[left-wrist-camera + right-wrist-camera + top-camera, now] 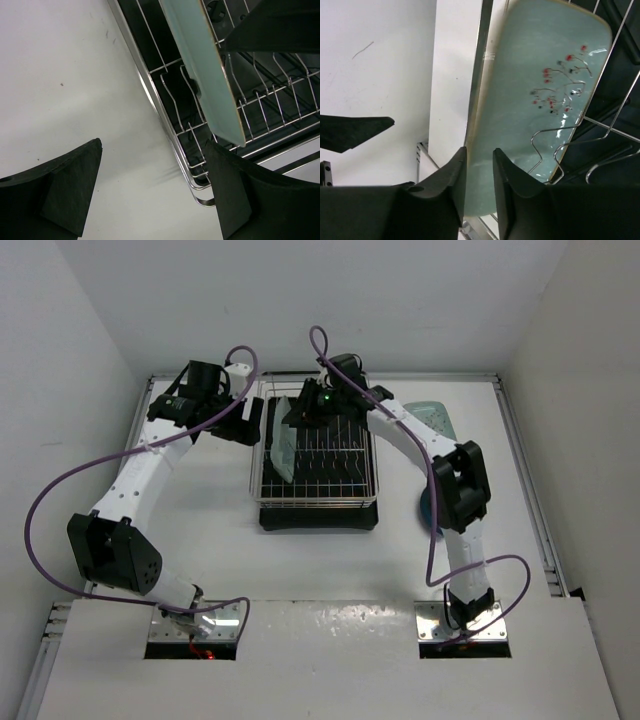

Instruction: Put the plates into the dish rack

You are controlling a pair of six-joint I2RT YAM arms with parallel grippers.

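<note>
- Black fingers of the right gripper [479,155] are seen closest, set narrowly on either side of the rim of a mint-green plate [535,95]; whether the rim is pinched or loose between them cannot be told.
- That plate is stood on edge, tilted, among the dividers at the left side of the dish rack [318,502].
- Left gripper [154,146] is held wide apart and empty, just outside the rack's left rim.
- A second mint-green plate [432,420] and a dark blue plate [427,510] are seen lying on the table to the right of the rack, the blue one partly hidden under the right arm.
- The step in hand is judged to be the seating and release of the first plate.
- Next, a full parting of the jaws is called for, then a straight withdrawal clear of the wires so that the plate is not dragged out, and then a reach to the right of the rack.
</note>
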